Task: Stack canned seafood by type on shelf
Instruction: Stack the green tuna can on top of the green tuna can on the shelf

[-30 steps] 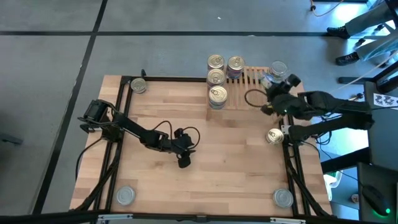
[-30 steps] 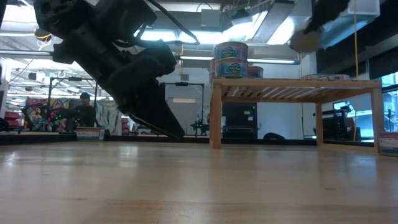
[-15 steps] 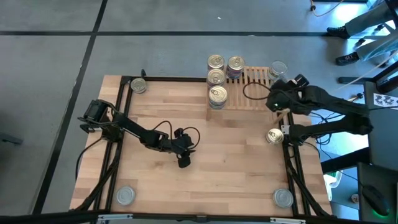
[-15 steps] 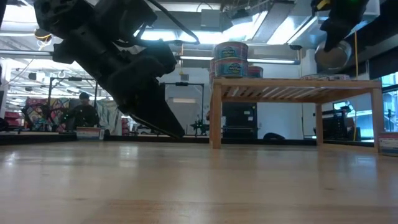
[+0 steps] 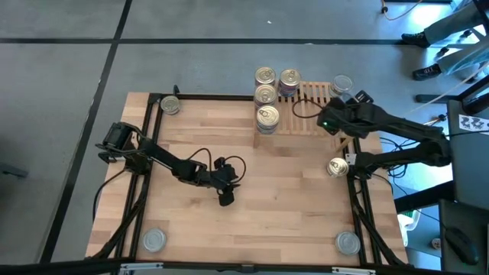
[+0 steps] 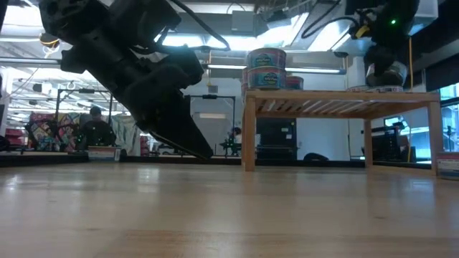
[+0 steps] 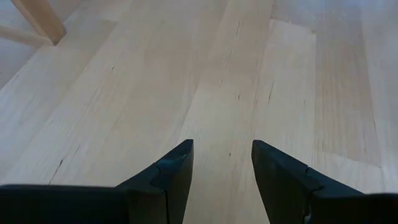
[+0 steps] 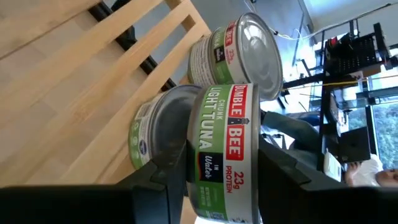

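My right gripper (image 5: pixel 330 122) hovers over the right part of the slatted wooden shelf (image 5: pixel 313 95), shut on a green-label tuna can (image 8: pixel 227 149). That can hangs just above a silver-topped can (image 8: pixel 158 134) standing on the slats, and another one (image 8: pixel 249 53) stands beyond it. In the low view the held can (image 6: pixel 387 72) is close over the shelf top (image 6: pixel 337 94). Gold-topped cans (image 5: pixel 266 95) are stacked on the shelf's left part. My left gripper (image 5: pixel 226 197) is open, low over the bare tabletop at mid-table, touching nothing. My right gripper pinches the tuna can between its two fingers, one finger (image 8: pixel 158 186) on each flat end of the can, with the green label wall (image 8: pixel 217 124) showing between them. It comes in at a slant from the shelf's right side. Whether the can touches the can below, I cannot tell.
Single cans lie on the table: a gold-topped one (image 5: pixel 337 166) near the right edge, one at the far left corner (image 5: pixel 170 105), and silver ones at the near left (image 5: pixel 154 241) and near right (image 5: pixel 348 243) corners. A cable loops over the shelf.
My right gripper has come down from well above the shelf to just over its right part, carrying the tuna can. It turned at the wrist on the way, and the can went from tilted to nearly level. The left arm kept still.
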You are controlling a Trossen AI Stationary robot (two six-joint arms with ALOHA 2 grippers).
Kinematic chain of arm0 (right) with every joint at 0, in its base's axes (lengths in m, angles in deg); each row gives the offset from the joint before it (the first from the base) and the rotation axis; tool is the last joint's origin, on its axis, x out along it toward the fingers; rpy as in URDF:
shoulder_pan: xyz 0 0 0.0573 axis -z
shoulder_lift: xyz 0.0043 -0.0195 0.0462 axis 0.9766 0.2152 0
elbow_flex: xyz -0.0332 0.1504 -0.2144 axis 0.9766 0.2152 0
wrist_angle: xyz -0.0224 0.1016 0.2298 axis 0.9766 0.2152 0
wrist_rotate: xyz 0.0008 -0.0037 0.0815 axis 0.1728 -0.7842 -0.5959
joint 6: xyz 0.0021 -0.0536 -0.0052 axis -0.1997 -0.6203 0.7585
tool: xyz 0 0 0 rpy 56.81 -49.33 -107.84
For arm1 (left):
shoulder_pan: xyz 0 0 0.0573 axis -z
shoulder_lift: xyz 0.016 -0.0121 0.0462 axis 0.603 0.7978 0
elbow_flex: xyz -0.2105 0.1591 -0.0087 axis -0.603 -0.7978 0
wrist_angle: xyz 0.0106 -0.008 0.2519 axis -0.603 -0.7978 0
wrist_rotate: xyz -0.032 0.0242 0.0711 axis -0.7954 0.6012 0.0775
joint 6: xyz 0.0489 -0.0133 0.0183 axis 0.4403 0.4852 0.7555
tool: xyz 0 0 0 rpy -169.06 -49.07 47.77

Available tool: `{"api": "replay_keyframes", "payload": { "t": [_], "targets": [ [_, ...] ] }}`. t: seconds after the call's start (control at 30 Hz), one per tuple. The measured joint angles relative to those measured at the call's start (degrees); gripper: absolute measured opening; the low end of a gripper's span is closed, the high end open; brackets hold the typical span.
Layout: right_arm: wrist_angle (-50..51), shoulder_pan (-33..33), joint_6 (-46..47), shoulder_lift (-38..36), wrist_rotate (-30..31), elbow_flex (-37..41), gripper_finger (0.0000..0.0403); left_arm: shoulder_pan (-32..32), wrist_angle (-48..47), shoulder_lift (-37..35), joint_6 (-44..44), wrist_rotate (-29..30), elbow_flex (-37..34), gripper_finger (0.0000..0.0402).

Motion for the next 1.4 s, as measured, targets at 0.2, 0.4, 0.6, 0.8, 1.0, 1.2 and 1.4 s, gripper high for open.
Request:
{"api": "replay_keyframes", "payload": {
  "t": [0.2, 0.4, 0.6, 0.8, 1.0, 1.2, 1.4],
  "targets": [
    [-1.14, 2.23, -1.12, 2.12, 0.33, 0.07, 0.0143, 0.01, 0.0, -0.01, -0.01, 0.0, 0.0, 0.0161],
    [-1.1, 3.28, -1.26, 3.74, 0.19, 0.07, 0.0172, 0.02, -0.02, -0.01, 0.0, 0.0, 0.0, 0.0162],
    [-1.14, 3.17, -1.55, 3.8, -2.64, 0.07, 0.0201, 0.21, 0.0, -0.01, -0.01, 0.0, 0.0, 0.0162],
    [-1.08, 3.17, -2.21, 3.8, -3.56, 0.07, 0.0229, 0.39, 0.0, -0.01, 0.01, 0.0, 0.0, 0.0162],
    [-0.64, 3.17, -1.92, 3.8, -3.07, 0.07, 0.0273, 0.39, 0.0, -0.01, -0.02, 0.0, 0.0, 0.0162],
    [-0.63, 3.17, -2.23, 3.78, -3.08, 0.07, 0.0282, 0.39, 0.0, -0.01, -0.07, 0.0, 0.0, 0.0162],
    [1.53, 3.17, -2.75, 3.78, -3.39, 0.07, 0.0269, 0.39, 0.0, -0.01, -0.12, 0.0, 0.0, 0.0162]
  ]
}}
